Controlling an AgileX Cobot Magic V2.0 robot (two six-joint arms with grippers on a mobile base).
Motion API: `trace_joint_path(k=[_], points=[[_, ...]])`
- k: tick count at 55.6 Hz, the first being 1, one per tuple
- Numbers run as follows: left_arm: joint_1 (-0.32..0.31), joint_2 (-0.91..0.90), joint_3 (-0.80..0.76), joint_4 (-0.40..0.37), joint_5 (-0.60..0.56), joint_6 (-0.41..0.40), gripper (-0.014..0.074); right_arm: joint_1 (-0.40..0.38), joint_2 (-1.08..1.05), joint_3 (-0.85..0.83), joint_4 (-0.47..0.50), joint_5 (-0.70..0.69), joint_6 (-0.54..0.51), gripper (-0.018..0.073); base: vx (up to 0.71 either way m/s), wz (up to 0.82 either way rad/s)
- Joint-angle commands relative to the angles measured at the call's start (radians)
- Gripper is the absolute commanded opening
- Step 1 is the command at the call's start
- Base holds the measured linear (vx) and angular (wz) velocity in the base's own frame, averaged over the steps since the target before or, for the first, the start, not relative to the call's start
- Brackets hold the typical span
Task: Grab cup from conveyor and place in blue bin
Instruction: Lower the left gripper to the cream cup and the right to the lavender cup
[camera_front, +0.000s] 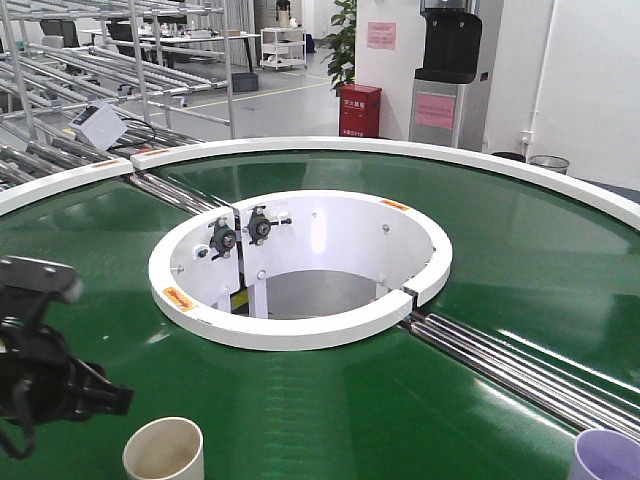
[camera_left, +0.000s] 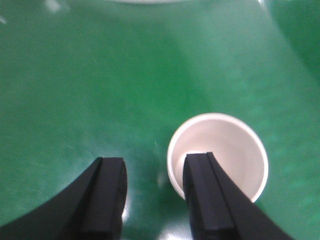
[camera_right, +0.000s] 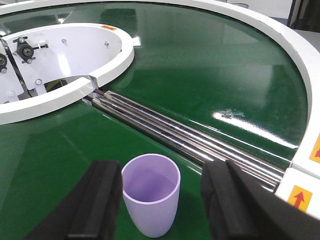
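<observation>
The conveyor (camera_front: 520, 250) is a glossy green ring belt. A cream cup (camera_front: 163, 448) stands upright on it at the near edge. My left gripper (camera_front: 118, 400) is open just left of it. In the left wrist view the cream cup (camera_left: 225, 150) sits right of the gap of the left gripper (camera_left: 155, 172), and the right finger (camera_left: 207, 195) overlaps its near rim. A lilac cup (camera_right: 151, 197) stands upright beyond my open right gripper (camera_right: 162, 175), seen between its fingers, closer to the left finger (camera_right: 100, 200). The lilac cup (camera_front: 607, 455) also shows at the front view's lower right. The blue bin is out of view.
A strip of steel rollers (camera_right: 200, 137) crosses the belt just beyond the lilac cup. The white inner rim (camera_front: 300, 335) rings a central opening. The white outer rim (camera_right: 295, 45) curves to the right. Metal racks (camera_front: 110, 70) and a red cabinet (camera_front: 360, 110) stand behind.
</observation>
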Motion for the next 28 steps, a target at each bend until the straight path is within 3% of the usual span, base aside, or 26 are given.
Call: trace_joint_path(k=[1,28], points=[[-0.008,0.041,-0.079,-0.031,0.003,0.037,0.0419,-0.008,0.010,-0.034,-0.019,-0.078,-0.002,0.0436,0.00,0.00],[-0.008,0.241,-0.149,-0.038,0.022,0.037,0.0419,-0.008,0.010,-0.034,-0.050,-0.058,-0.002,0.0436,0.00,0.00]])
